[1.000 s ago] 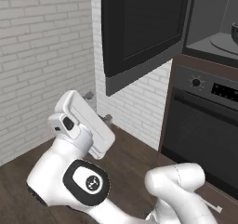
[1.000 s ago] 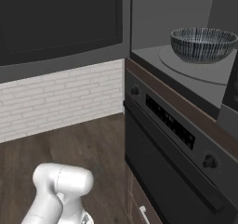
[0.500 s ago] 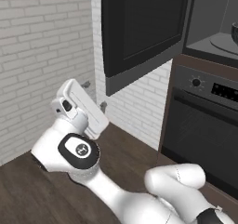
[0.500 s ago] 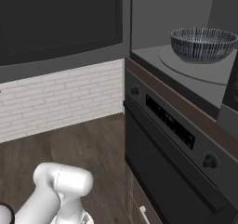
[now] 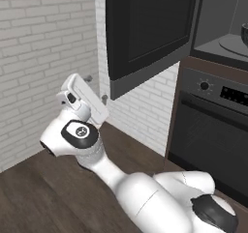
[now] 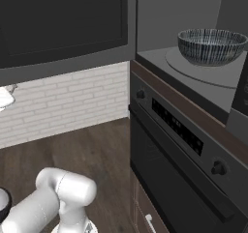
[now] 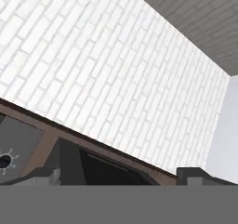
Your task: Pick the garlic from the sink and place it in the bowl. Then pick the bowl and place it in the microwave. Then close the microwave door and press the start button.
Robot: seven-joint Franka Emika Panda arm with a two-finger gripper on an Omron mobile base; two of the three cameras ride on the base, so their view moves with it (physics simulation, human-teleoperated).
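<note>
The bowl (image 6: 211,46), dark speckled outside, stands on the round turntable inside the microwave (image 6: 193,75); its edge also peeks in at the bowl (image 5: 244,34). The garlic is out of view. The microwave door (image 5: 145,29) hangs open, swung out to the left of the cavity. My gripper (image 5: 97,88) is held up in front of the brick wall, left of and just below the door's lower edge, facing the wall. In the hand view the gripper (image 7: 120,175) is open, with nothing between its fingertips (image 7: 46,174).
A black oven (image 5: 213,125) with a knob sits under the microwave, also seen as the oven (image 6: 184,150). The white brick wall (image 7: 116,69) is close ahead of the hand. A dark grey surface (image 7: 18,146) with a round mark shows low left in the hand view.
The hand has risen and the arm's elbow has swung left, toward the brick wall. The jaws stay open. Bowl and door have not moved.
</note>
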